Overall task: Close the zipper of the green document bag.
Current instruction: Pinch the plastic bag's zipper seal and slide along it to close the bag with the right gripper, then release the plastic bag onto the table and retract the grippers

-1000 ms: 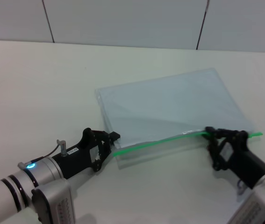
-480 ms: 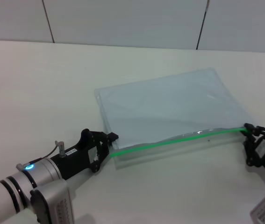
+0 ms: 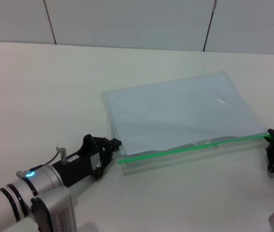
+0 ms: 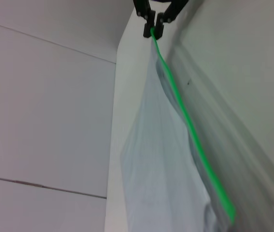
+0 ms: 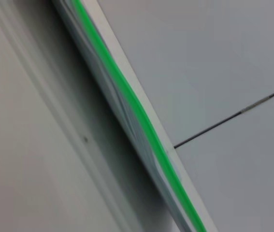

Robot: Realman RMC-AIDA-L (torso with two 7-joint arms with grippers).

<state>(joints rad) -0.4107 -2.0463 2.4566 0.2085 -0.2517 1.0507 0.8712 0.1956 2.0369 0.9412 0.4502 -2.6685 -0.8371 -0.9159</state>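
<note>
The green document bag (image 3: pixel 175 111) lies flat on the table, pale and translucent, with its green edge toward me. The zipper (image 3: pixel 190 147) runs nearly straight along that edge from left to right. My left gripper (image 3: pixel 113 147) sits at the bag's near-left corner, shut on the bag's end. My right gripper (image 3: pixel 272 138) is at the far right end of the strip, partly cut off by the picture's edge. The left wrist view shows the right gripper (image 4: pixel 152 29) pinched shut on the zipper (image 4: pixel 190 125) at its end. The slider itself is hidden between the fingers. The right wrist view shows the zipper (image 5: pixel 137 108) running diagonally.
The bag rests on a plain white table (image 3: pixel 40 87). Grey wall panels (image 3: pixel 127 19) with dark seams stand behind the table's far edge. No other objects lie near the bag.
My right gripper has travelled right along the green strip to its far end. The strip has gone from bowed to nearly straight. The bag shifted slightly right. The left gripper stayed put.
</note>
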